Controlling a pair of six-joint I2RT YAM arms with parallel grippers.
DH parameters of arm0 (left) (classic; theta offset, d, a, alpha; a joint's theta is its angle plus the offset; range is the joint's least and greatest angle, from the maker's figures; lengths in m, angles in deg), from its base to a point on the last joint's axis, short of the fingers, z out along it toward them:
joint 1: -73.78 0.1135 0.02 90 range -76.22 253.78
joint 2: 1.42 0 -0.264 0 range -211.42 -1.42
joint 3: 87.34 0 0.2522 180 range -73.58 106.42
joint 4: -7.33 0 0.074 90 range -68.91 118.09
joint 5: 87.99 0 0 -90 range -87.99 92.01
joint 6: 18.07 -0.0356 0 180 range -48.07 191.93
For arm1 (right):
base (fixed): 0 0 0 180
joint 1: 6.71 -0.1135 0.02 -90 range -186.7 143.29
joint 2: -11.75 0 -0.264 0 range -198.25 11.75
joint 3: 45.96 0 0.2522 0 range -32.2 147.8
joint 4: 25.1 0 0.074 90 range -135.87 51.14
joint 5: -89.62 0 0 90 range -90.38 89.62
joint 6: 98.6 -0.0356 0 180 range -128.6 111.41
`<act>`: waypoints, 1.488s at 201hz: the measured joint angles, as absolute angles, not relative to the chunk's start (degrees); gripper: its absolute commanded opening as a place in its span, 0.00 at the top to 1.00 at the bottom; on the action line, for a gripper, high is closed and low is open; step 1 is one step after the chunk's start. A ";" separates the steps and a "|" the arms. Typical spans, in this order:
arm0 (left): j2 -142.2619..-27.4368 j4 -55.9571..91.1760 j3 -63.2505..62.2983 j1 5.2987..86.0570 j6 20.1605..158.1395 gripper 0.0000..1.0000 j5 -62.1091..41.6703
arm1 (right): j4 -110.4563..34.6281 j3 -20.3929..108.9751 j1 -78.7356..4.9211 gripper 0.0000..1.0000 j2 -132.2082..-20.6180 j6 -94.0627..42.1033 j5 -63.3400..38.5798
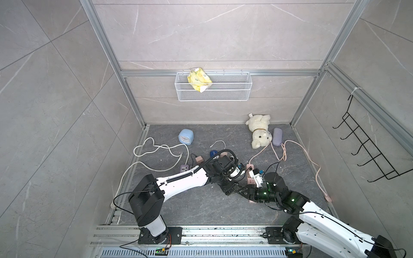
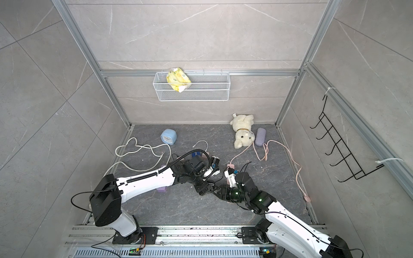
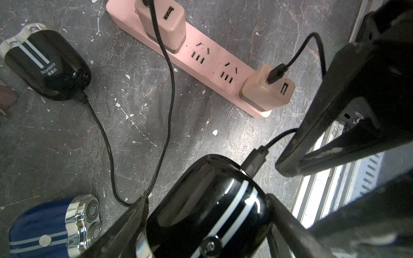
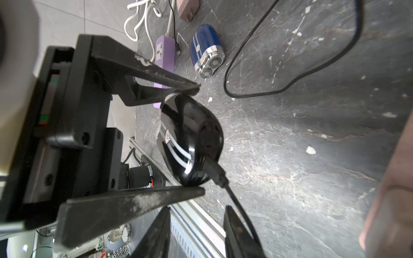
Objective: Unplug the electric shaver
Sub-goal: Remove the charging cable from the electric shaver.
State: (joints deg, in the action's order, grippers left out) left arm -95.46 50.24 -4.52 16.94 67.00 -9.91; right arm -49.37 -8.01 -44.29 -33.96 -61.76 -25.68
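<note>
Black striped shaver (image 3: 212,201) held above floor (image 3: 201,134) near middle of front edge, pinched between left gripper (image 4: 201,138) fingers; cable (image 4: 232,198) plugged into its base; right gripper (image 4: 196,208) spread, one finger beside cable; pink power strip (image 3: 214,64) nearby

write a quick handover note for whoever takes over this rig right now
Left tool: shut on the black striped shaver, gripping its sides.
Right tool: open, at the cable just behind the plug, gripping nothing.
Things: plug seated in the shaver's end; the cable appears to run to a pink adapter on the pink power strip.
Done: shaver secured.
Left: close the right tool on the plug and pull it out.
</note>
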 measured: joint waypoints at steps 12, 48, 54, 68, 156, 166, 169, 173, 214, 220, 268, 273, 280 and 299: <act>-95.44 50.26 -4.52 17.00 67.04 0.50 -9.63 | -48.41 -8.65 -44.29 0.59 -33.68 -62.70 -25.22; -95.39 50.70 -4.83 17.07 67.04 0.50 -9.37 | -44.54 -10.75 -44.29 0.61 -33.55 -65.67 -23.45; -95.39 50.87 -4.85 17.00 67.02 0.50 -9.41 | -43.88 -11.05 -44.29 0.61 -33.55 -66.11 -23.04; -95.39 50.94 -4.87 16.87 67.04 0.50 -9.72 | -42.59 -11.42 -44.29 0.61 -33.57 -67.31 -22.60; -95.02 51.09 -4.92 16.78 67.29 0.50 -9.04 | -37.96 -11.56 -44.29 0.67 -36.91 -69.46 -22.42; -94.98 51.11 -4.94 16.81 67.35 0.50 -8.97 | -37.56 -11.66 -44.29 0.68 -36.93 -69.50 -22.42; -94.98 51.13 -4.94 16.81 67.37 0.50 -8.91 | -37.35 -11.73 -44.29 0.69 -36.96 -69.61 -22.42; -94.98 51.11 -4.94 16.81 67.42 0.50 -8.86 | -37.24 -11.75 -44.29 0.69 -36.96 -69.65 -22.40; -94.43 51.09 -5.38 16.81 67.64 0.50 -8.60 | -35.82 -12.01 -44.29 0.74 -36.96 -70.44 -22.38; -94.39 51.09 -5.38 16.83 67.68 0.50 -8.60 | -35.62 -12.06 -44.29 0.75 -36.96 -70.55 -22.36; -94.30 51.05 -5.79 16.81 68.01 0.50 -8.49 | -34.15 -12.85 -44.29 0.85 -37.31 -71.01 -22.18; -94.24 51.05 -5.79 16.81 68.01 0.50 -8.51 | -33.94 -12.95 -44.29 0.86 -37.53 -71.01 -22.18; -94.13 51.11 -5.81 16.81 68.05 0.50 -8.45 | -33.50 -13.17 -44.29 0.87 -37.72 -71.03 -22.18; -94.10 50.89 -6.03 16.81 68.38 0.51 -8.21 | -32.10 -13.39 -44.29 0.92 -37.79 -71.60 -22.25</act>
